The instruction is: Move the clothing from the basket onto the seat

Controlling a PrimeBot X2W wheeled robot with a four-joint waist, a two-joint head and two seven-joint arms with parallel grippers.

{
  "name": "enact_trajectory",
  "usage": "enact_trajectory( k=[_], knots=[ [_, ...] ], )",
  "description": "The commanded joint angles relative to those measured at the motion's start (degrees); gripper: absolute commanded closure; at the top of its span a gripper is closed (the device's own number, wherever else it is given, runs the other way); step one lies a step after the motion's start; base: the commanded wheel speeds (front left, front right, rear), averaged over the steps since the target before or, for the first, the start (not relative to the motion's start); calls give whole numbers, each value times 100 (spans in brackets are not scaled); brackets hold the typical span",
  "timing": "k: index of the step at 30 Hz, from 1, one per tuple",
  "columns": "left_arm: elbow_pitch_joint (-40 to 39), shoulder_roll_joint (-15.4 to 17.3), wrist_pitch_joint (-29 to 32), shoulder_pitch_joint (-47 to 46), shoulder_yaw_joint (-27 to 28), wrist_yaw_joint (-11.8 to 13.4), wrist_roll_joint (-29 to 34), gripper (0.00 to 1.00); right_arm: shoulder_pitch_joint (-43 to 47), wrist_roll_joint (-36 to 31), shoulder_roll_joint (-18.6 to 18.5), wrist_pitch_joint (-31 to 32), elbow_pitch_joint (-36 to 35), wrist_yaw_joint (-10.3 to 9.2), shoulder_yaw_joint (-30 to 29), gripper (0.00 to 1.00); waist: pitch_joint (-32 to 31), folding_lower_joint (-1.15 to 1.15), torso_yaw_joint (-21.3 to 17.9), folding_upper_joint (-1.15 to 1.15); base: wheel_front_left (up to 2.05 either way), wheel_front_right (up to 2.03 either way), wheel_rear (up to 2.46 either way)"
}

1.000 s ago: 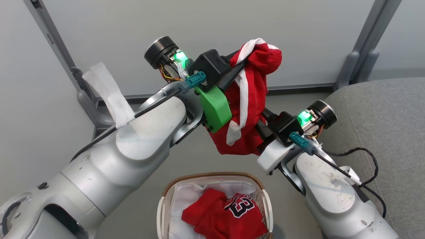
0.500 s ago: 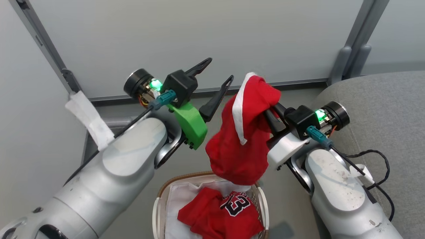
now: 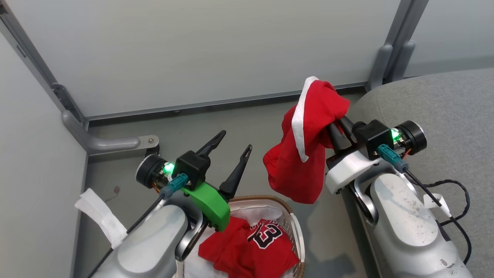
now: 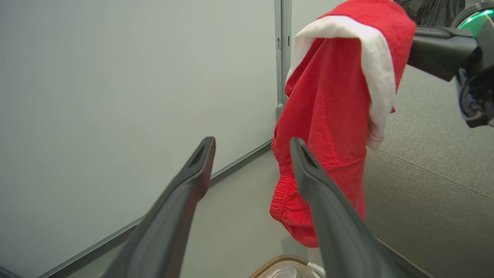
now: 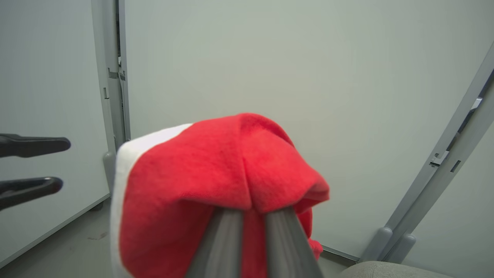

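The red garment with a broad white stripe [image 3: 305,146] hangs in the air from my right gripper [image 3: 336,127], which is shut on its top fold, left of the grey seat [image 3: 444,104]. In the right wrist view the cloth [image 5: 216,173] drapes over both fingers [image 5: 227,239]. My left gripper [image 3: 235,141] is open and holds nothing, above the basket's far rim [image 3: 287,210]. The red jersey with number 23 [image 3: 251,243] lies in the basket on the white liner [image 3: 251,212]. The left wrist view shows the hanging garment [image 4: 328,116] past my open fingers [image 4: 193,181].
Pale wall panels with grey metal posts [image 3: 380,63] close off the back and left. A grey floor strip [image 3: 193,123] runs between the wall and the basket. A black cable [image 3: 451,185] loops beside my right forearm. White tape [image 3: 102,222] hangs off my left forearm.
My left gripper let go of the striped garment, opened and dropped toward the basket. My right gripper carried the garment rightward, nearer the seat. The camera has also shifted.
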Motion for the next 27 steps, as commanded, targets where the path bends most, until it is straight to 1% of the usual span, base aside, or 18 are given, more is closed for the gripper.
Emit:
enact_trajectory(
  k=[1,6,15,22,27],
  knots=[
    [-40,-40,0,199,138,-3,65,0,50,-50,-20,-13,-20,-6,-28,100,30,0,-80,0,0,0,0],
    [-119,-182,1,606,518,-75,423,0,38,-100,-22,-13,-1,-6,-96,100,94,0,-353,0,0,0,0],
    [-236,-535,0,1027,1078,-261,1014,0,-2,-298,-30,-14,29,-6,-256,100,356,0,-1254,0,0,0,0],
    [-278,-779,0,1108,1292,-385,1371,0,-21,-367,-77,-14,-20,-6,-539,100,566,0,-1802,0,0,0,0],
    [-242,-832,0,1050,1286,-430,1564,0,-32,-383,-65,-13,-72,-6,-765,100,690,0,-2012,0,0,0,0]
  ],
)
